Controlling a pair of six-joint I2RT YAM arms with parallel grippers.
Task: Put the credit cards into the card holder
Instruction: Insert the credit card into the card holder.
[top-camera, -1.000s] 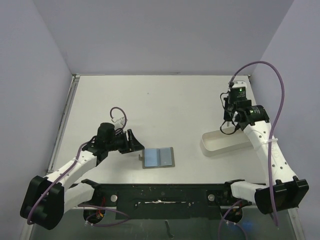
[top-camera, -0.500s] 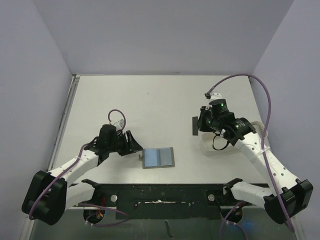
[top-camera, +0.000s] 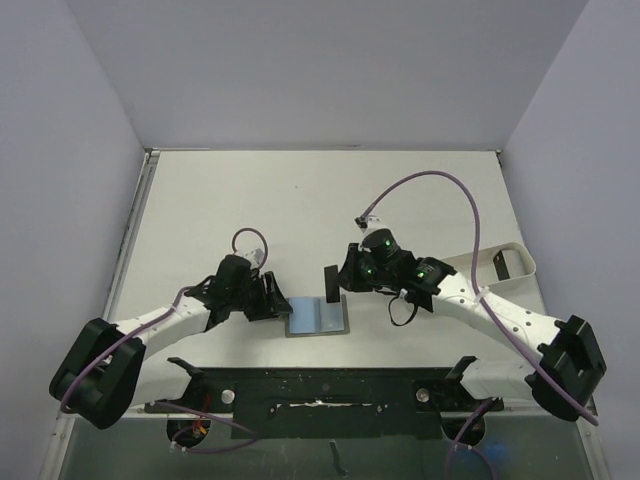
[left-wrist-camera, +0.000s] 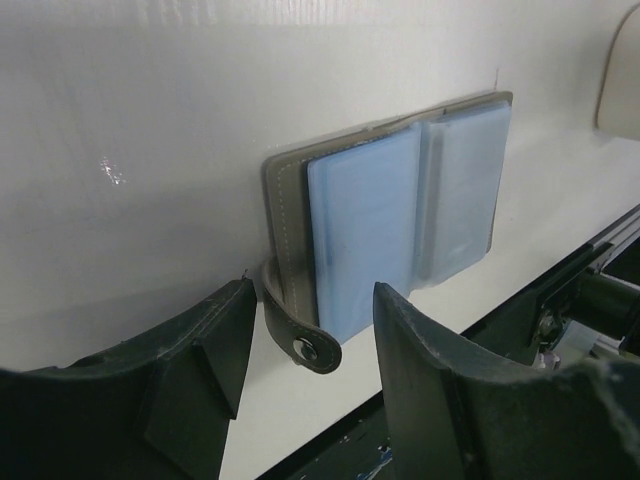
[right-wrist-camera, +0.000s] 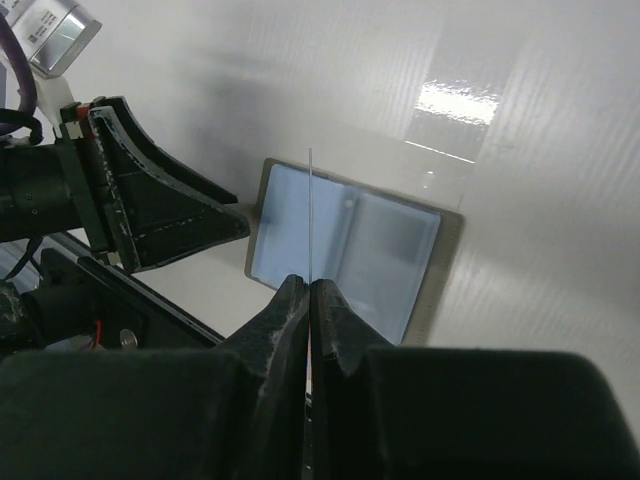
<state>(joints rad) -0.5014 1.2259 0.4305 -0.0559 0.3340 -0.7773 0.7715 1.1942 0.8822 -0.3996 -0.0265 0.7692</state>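
Top view: the card holder (top-camera: 317, 316) lies open on the counter (top-camera: 300, 200), lower centre, blue lining up. The left gripper (top-camera: 272, 298) sits just beside its left edge. The right gripper (top-camera: 340, 282) is clamped on one dark credit card (top-camera: 329, 285), held upright over the holder's upper edge. A white tray (top-camera: 505, 262) sits well apart at right.

Left wrist view: jaws spread either side of the clasp tab (left-wrist-camera: 305, 345), nothing gripped.

Right wrist view: the card is seen edge-on as a thin line over the left blue pocket.

Judgement: the insertion step is in hand. The next move calls for lowering the card's edge into a pocket mouth while the left gripper steadies the holder.
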